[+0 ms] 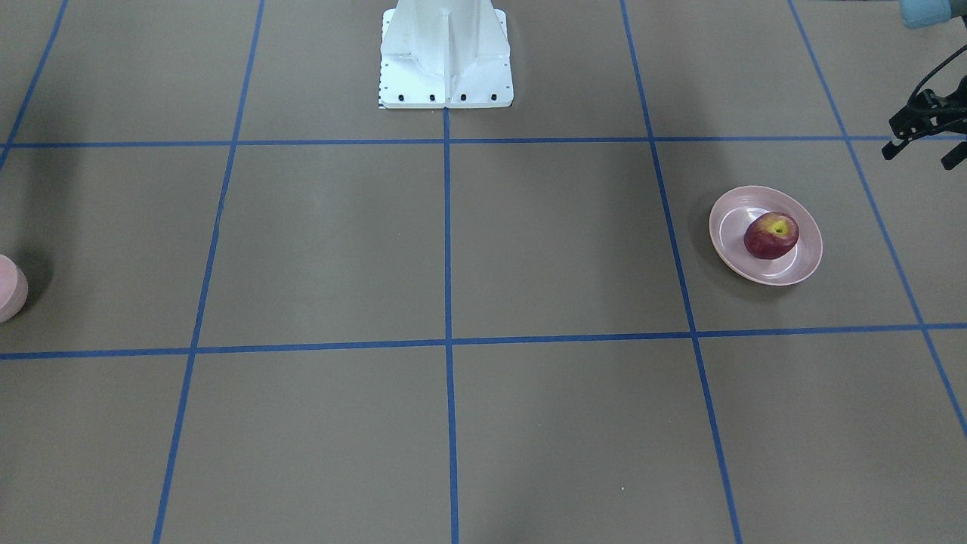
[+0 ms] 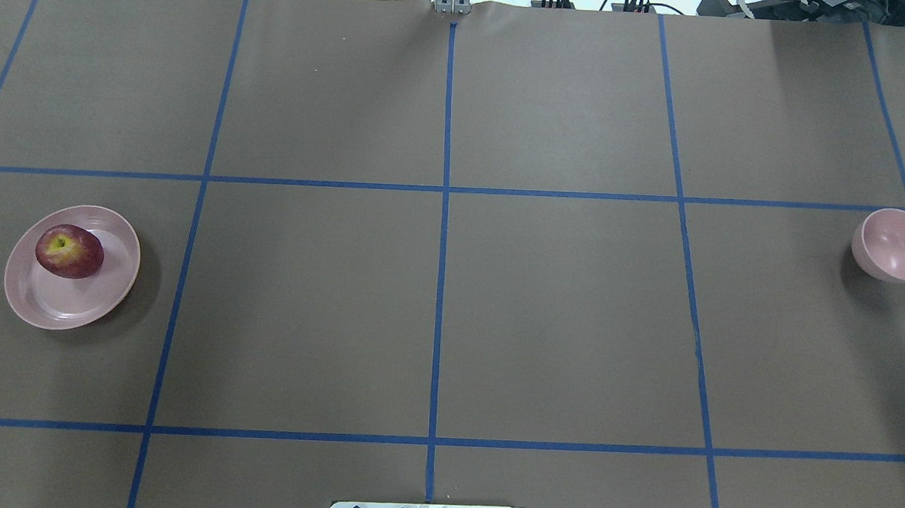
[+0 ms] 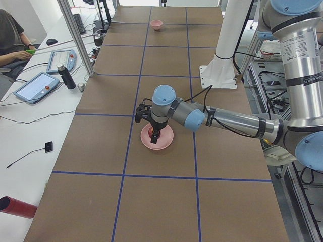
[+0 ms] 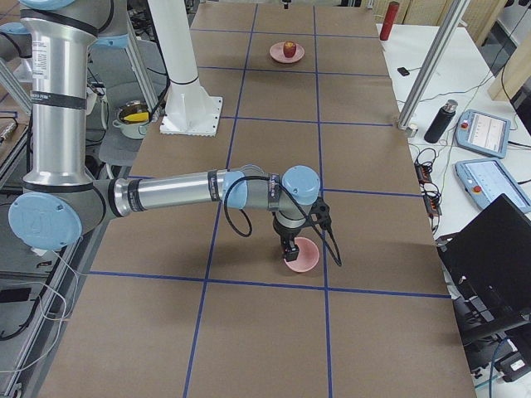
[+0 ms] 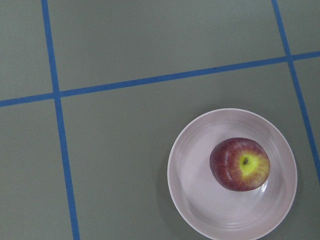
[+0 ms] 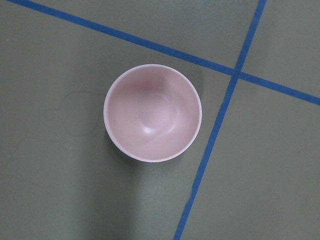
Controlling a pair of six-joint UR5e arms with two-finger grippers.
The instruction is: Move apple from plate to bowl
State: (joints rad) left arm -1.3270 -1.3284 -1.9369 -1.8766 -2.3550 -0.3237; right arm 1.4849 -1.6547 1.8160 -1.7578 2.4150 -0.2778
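The dark red apple lies in the pale pink plate on the robot's left side of the table; both also show in the left wrist view, apple and plate. The small pink bowl stands empty at the far right and sits near the middle of the right wrist view. My left gripper hangs over the plate, apart from the apple; only part of it shows at the front view's edge, and it is open. My right gripper hangs over the bowl; it is open.
Brown table with a blue tape grid. The white robot base stands at mid table edge. A side bench holds tablets and a bottle, with a metal post by it. A person sits there.
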